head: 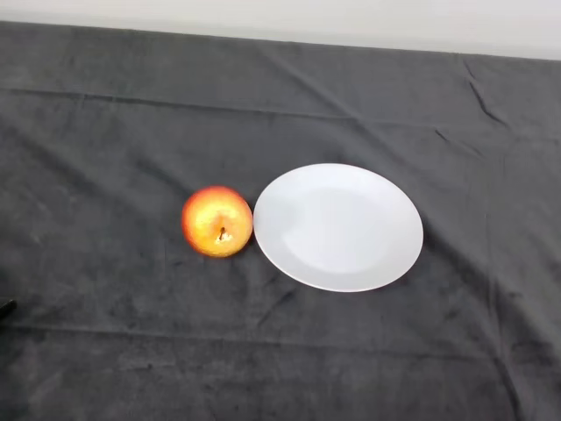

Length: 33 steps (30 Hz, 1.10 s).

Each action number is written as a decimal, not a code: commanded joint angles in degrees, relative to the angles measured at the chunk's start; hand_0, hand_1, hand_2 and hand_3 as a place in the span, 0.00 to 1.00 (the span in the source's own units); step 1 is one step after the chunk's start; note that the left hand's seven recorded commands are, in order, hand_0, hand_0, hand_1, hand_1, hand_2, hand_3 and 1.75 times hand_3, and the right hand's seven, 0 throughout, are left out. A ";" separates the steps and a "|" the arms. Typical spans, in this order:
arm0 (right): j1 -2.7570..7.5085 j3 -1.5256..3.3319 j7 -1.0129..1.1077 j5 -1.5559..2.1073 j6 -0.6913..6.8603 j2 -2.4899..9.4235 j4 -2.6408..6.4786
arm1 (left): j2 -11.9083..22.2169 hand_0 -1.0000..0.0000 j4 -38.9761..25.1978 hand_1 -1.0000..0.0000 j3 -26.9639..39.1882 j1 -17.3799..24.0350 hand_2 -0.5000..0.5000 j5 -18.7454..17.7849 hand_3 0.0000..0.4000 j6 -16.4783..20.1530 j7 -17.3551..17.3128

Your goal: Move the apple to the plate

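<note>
A red and yellow apple (216, 221) lies on the dark cloth with its stem end facing me. It sits just left of a white round plate (338, 226), close to the plate's left rim. The plate holds nothing. Only a small black tip of my left hand (5, 307) shows at the view's left edge, well to the left of the apple and a little nearer to me.
The dark grey cloth (131, 132) covers the whole table and has folds and creases. The table's far edge runs along the top of the view against a pale wall (351, 17).
</note>
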 commanded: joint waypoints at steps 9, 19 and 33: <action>11.29 -1.33 -0.83 -0.02 3.88 9.14 6.61 | -1.90 1.00 -1.54 1.00 -3.37 -3.97 0.50 4.89 0.00 2.30 3.21; 11.30 -1.32 -0.85 -0.03 3.93 9.15 6.56 | -2.05 1.00 -12.78 1.00 -6.17 -1.65 0.50 8.25 0.00 3.98 4.66; 11.30 -1.21 -0.85 0.07 4.03 9.18 6.45 | -3.67 1.00 -26.94 1.00 -10.40 -0.91 0.50 13.78 0.00 12.27 9.87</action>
